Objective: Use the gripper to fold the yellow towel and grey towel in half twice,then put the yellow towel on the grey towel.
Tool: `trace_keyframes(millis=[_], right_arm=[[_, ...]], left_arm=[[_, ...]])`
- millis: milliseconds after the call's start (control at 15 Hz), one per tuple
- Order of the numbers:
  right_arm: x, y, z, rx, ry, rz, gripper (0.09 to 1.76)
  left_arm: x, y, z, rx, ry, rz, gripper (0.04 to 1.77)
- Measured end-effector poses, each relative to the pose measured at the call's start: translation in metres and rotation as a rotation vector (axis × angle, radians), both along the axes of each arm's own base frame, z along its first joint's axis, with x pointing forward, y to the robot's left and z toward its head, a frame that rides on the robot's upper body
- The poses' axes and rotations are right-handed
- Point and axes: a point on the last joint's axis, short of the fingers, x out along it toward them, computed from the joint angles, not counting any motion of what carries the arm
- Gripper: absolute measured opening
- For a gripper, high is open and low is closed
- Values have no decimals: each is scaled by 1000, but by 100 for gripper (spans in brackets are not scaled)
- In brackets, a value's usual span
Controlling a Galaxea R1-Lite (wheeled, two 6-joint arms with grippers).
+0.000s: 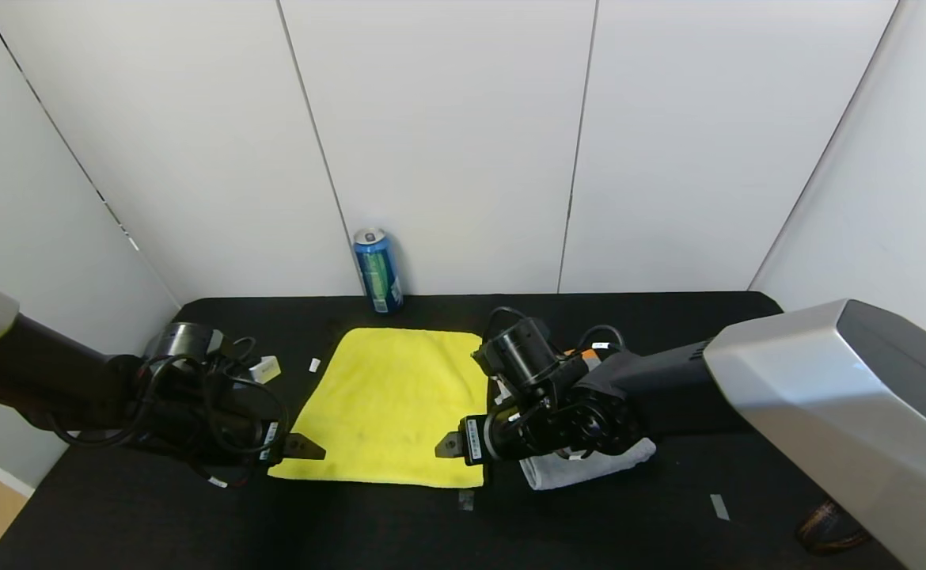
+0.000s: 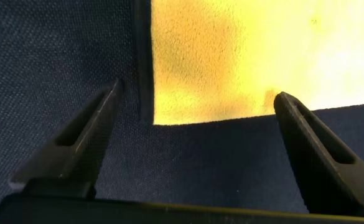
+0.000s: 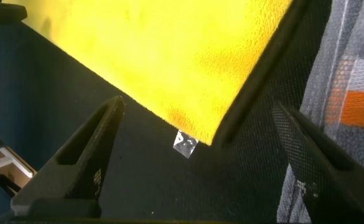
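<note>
Both open, the left gripper (image 1: pixel 309 447) and right gripper (image 1: pixel 445 446) straddle the yellow towel's (image 1: pixel 396 400) two near corners.

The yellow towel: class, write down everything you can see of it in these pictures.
The yellow towel is bright, plush-looking cloth with a thin dark edge trim, spread flat and unfolded on the black table. The open left gripper brackets one near corner, the open right gripper the other, neither gripping it. The grey towel lies at its right, whether they touch is hidden by the arm.
</note>
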Motion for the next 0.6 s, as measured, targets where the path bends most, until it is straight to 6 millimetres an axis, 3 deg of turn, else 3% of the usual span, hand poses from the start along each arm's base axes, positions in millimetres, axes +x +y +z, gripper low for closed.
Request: trace_keyframes(millis=[600], right_arm=[[2,-2,-1,0,2,-6,171]], left_arm=[[-1,-6,-3,1,11,-23,172]])
